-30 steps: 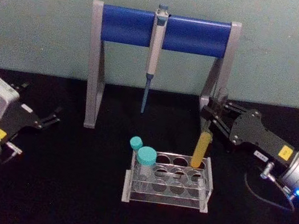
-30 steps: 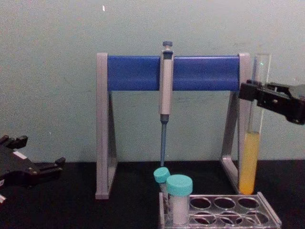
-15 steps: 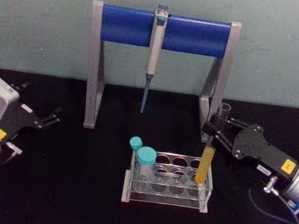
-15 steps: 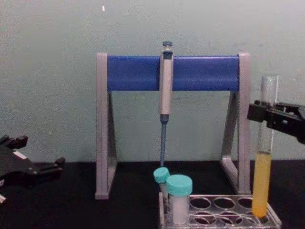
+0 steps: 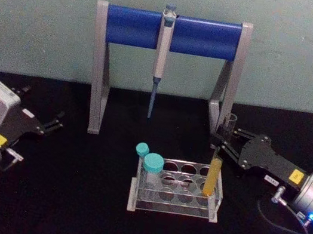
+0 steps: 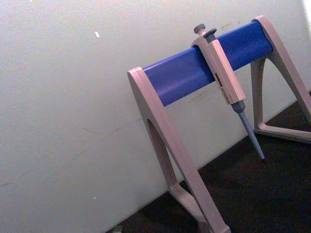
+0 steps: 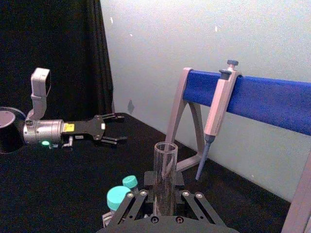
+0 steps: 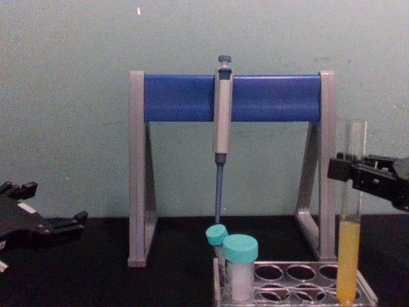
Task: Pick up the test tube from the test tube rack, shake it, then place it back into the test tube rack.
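A long, thin, clear glass test tube point(image 5: 213, 175), uncapped and with yellow-orange liquid in its lower part, is held nearly upright over the right end of a low clear plastic test tube rack point(image 5: 174, 208) on a black desk point(image 5: 81, 201). Which row it is over cannot be told.

The right gripper point(image 5: 222, 142) reaches in from the right, its fingers closed on the bare glass above the liquid and below the open rim. The left gripper point(image 5: 52, 123) rests well apart at the desk's left, fingers parted and holding nothing.

The tube is probably light, stiff, smooth and brittle, so a firm squeeze could crack it and a loose one could let it slide. With no cap, tilting would risk a spill. The empty upper glass, where it is gripped now, looks like the best hold.

Two shorter teal-capped white tubes point(image 5: 149, 167) stand at the rack's left end.
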Tool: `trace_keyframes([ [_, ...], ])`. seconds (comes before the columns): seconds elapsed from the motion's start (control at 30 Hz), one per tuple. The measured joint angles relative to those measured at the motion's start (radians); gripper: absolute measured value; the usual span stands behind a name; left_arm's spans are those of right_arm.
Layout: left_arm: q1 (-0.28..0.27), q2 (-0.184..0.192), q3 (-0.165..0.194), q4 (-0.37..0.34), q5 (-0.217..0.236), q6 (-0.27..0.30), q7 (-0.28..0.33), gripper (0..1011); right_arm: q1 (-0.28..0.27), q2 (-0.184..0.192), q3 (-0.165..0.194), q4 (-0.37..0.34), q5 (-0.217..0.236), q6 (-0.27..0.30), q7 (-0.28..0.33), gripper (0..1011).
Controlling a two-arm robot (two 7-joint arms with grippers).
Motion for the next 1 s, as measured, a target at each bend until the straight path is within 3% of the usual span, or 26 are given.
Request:
trace_keyframes([
  [0.5, 0.000, 0.000, 0.000, 0.000, 0.000, 0.000, 0.000, 1001, 0.023, -0.012, -0.026, 0.041, -0.033, 0.013, -0.004, 235],
  [1.0, 0.000, 0.000, 0.000, 0.000, 0.000, 0.000, 0.000, 1001, 0.031, -0.027, -0.035, 0.080, -0.039, 0.006, 0.011, 235],
])
